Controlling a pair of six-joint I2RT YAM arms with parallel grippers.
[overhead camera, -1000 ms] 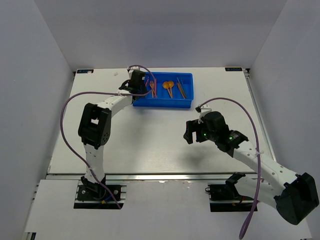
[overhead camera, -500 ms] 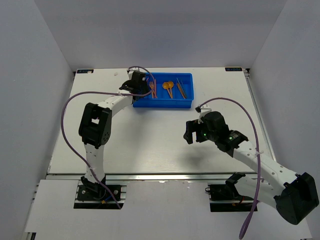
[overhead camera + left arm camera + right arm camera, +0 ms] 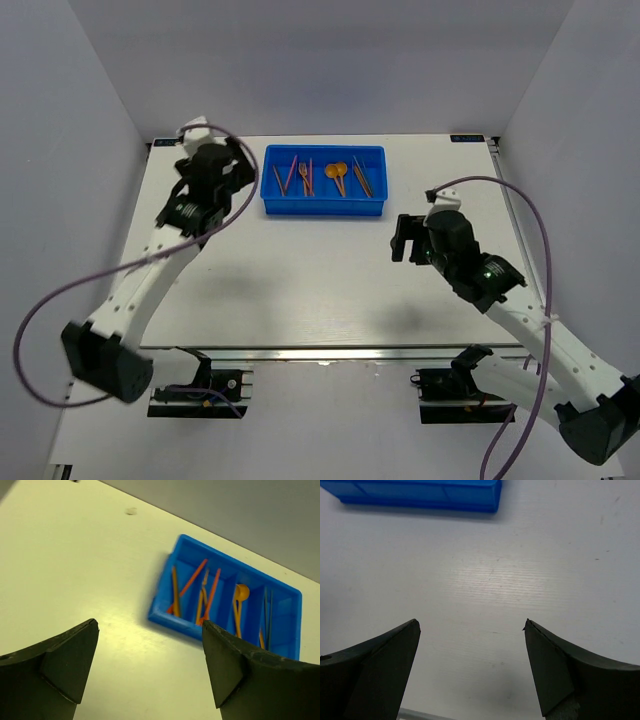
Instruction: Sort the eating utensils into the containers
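Note:
The containers are the side-by-side compartments of one blue tray (image 3: 323, 207) at the back middle of the table, also in the left wrist view (image 3: 167, 620). The eating utensils lie inside: orange sticks (image 3: 289, 174), forks (image 3: 306, 177), two orange spoons (image 3: 340, 171) and dark sticks (image 3: 362, 178). The left wrist view shows the sticks (image 3: 175, 586), forks (image 3: 211, 594) and spoons (image 3: 240, 593). My left gripper (image 3: 243, 170) (image 3: 150, 625) hangs open and empty just left of the tray. My right gripper (image 3: 400, 238) (image 3: 471, 624) is open and empty over bare table, right of and nearer than the tray (image 3: 420, 500).
White table with grey walls on three sides. A small pale speck (image 3: 131, 511) lies near the back left edge. Purple cables (image 3: 60, 300) loop off both arms. No loose utensil shows on the table.
My left arm has swung back and to the left out of the tray, and its jaws have opened. My right arm has shifted a little right and farther back, still open.

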